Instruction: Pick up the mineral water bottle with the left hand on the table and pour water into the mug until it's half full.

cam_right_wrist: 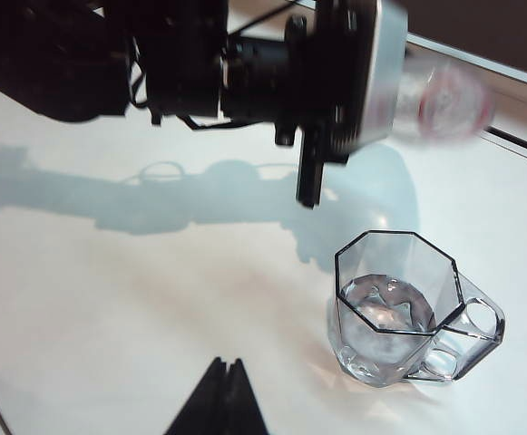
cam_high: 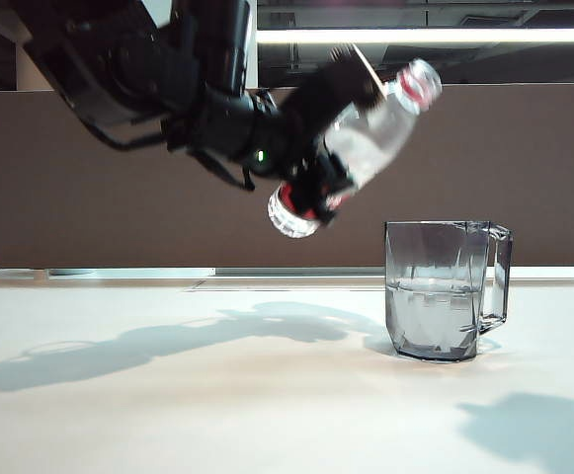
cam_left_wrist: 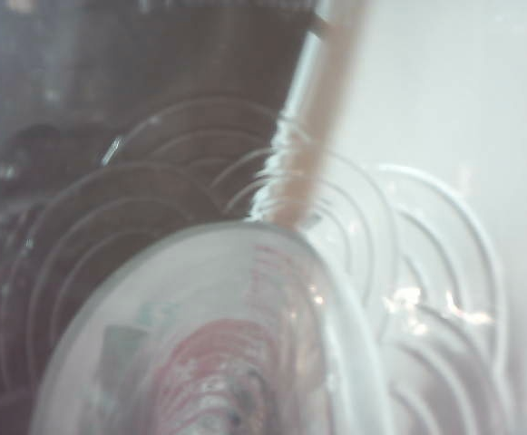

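The mineral water bottle is held in the air above the table, up and to the left of the mug in the exterior view. It is tilted, with its red-ringed neck raised toward the upper right and its base lower left. It is clamped near its lower end by the left gripper, whose fingers are largely hidden behind the bottle and the black wrist. In the left wrist view only the blurred, ribbed bottle fills the picture, and the fingers cannot be made out there. In the right wrist view the bottle's neck is smeared by blur, its body being covered by the left gripper's housing. The mug stands upright on the table, holding water to about mid-height. The right gripper is seen only as two dark fingertips pressed together, cut off at the frame edge, well apart from the mug.
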`<state>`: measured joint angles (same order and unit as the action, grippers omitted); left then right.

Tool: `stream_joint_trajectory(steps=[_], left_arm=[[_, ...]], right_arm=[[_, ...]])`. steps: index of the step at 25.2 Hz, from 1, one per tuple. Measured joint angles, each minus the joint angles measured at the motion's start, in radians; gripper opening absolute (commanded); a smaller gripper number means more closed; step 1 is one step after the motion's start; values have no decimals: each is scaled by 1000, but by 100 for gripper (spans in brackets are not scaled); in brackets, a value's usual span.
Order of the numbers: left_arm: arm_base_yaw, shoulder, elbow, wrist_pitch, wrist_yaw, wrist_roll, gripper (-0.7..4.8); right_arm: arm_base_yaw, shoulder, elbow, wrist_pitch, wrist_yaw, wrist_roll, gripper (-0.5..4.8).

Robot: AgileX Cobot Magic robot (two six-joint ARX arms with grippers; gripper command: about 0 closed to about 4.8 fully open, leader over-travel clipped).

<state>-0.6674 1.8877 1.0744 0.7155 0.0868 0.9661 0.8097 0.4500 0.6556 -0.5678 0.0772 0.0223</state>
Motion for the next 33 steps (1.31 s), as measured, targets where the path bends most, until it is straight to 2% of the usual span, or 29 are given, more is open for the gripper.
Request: stream_joint_trajectory(steps=[3, 4, 6, 12, 22, 33], left_arm=[[1, -57, 0, -35, 0, -185, 185], [7, -85, 0, -84, 1, -265, 185], [15, -121, 0, -150, 2, -366, 183], [72, -214, -6, -288, 0, -595, 182], [161, -417, -251, -214, -3, -795, 182], [174, -547, -470, -109, 2, -886, 182]], right_arm=[[0, 0, 0, 0, 0, 0, -8], [0, 0, 0, 0, 0, 0, -8], [0, 0, 0, 0, 0, 0, -8], [0, -2, 0, 0, 0, 0, -8], [0, -2, 0, 0, 0, 0, -8], [0, -2, 0, 0, 0, 0, -8]])
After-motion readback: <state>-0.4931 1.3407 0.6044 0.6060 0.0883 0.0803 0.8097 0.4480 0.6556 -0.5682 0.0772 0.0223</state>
